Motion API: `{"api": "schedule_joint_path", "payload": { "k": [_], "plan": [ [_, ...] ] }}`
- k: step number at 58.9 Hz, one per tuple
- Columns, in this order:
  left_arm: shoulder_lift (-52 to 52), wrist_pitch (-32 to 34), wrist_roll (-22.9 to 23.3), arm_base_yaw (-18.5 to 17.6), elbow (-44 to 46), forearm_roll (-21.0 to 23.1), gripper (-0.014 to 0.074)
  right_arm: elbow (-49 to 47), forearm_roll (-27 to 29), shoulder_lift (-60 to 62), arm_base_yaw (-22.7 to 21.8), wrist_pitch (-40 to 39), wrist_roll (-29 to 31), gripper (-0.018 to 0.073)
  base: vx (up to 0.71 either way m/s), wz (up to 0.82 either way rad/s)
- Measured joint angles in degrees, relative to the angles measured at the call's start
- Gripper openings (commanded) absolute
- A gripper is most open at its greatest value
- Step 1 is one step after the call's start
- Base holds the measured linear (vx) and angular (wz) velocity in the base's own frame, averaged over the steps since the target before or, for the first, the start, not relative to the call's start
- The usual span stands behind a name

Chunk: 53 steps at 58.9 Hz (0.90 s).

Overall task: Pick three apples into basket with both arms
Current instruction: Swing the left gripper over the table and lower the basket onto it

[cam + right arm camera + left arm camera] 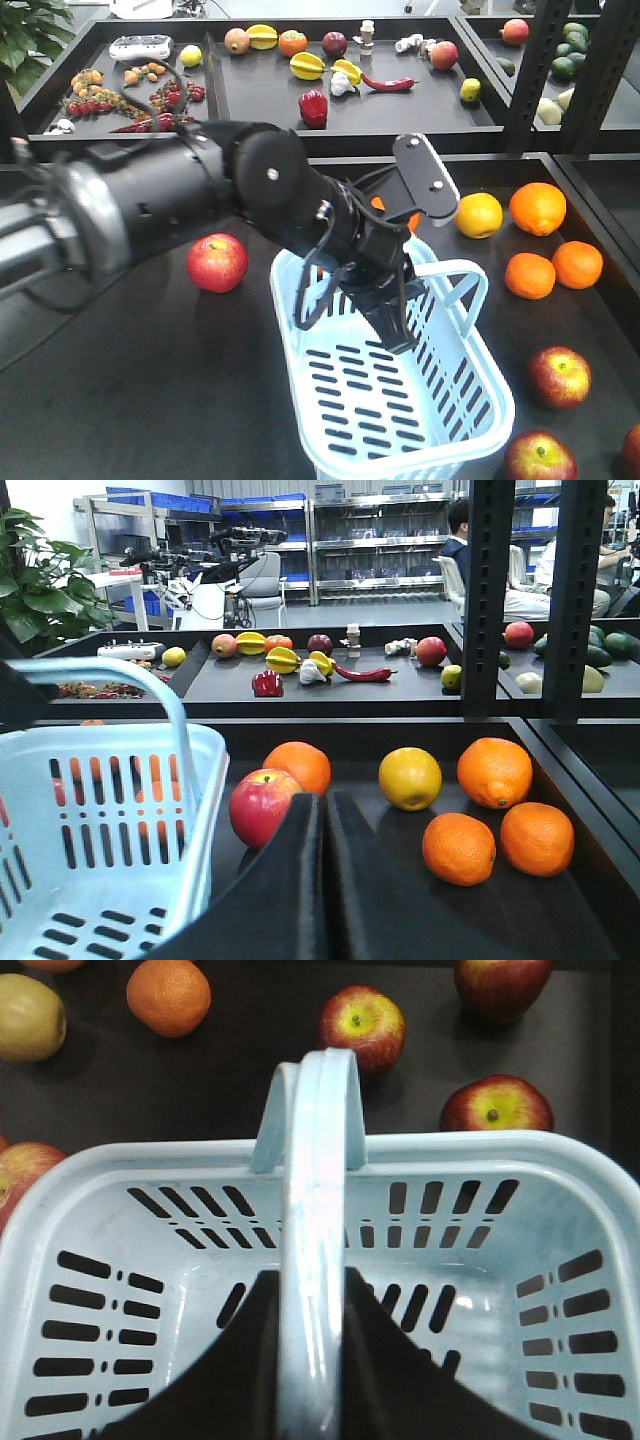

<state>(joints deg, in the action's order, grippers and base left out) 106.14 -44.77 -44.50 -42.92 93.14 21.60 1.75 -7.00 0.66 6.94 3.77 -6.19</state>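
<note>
- The basket (440, 400) sits a little askew on the dark table (120, 400), and there is no fruit in it.
- The left arm (200, 200) reaches across from the left, and the left tool (392, 318) dips into the basket with its fingers pointing down.
- Through the left wrist camera, the two black fingers (400, 1360) sit on either side of the raised handle (315, 1220). They look pressed against it, so this tool is clamped on the handle.
- The right tool (322, 800) hovers low to the right of the basket, its fingers closed together with nothing between them.
- One apple (217, 262) lies on the table just left of the basket. Another apple (559, 376) and a third apple (540, 458) lie to its right, towards the front.
- Three oranges (537, 207) and a yellow fruit (479, 214) lie farther back on the right, apart from the basket.
- Behind the table, a black tray (400, 120) holds mixed fruit and a red pepper (313, 107).
</note>
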Motion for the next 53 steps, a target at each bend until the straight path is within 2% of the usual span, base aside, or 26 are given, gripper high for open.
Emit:
{"api": "schedule_joint_path", "payload": {
  "k": [10, 31, 53],
  "plan": [
    [1.7, 2.4, -0.5, 0.5, 0.3, 1.0, -0.0007, 0.0, 0.0, 0.0, 0.0, 0.0, 0.0, -0.0005, 0.00, 0.00],
    [3.5, 2.6, -0.6, 0.5, 0.3, 1.2, -0.0007, 0.0, 0.0, 0.0, 0.0, 0.0, 0.0, -0.0005, 0.00, 0.00],
    [3.9, 4.6, -0.2, 0.5, 0.3, -3.0, -0.0006, 0.0, 0.0, 0.0, 0.0, 0.0, 0.0, -0.0005, 0.00, 0.00]
  ]
}}
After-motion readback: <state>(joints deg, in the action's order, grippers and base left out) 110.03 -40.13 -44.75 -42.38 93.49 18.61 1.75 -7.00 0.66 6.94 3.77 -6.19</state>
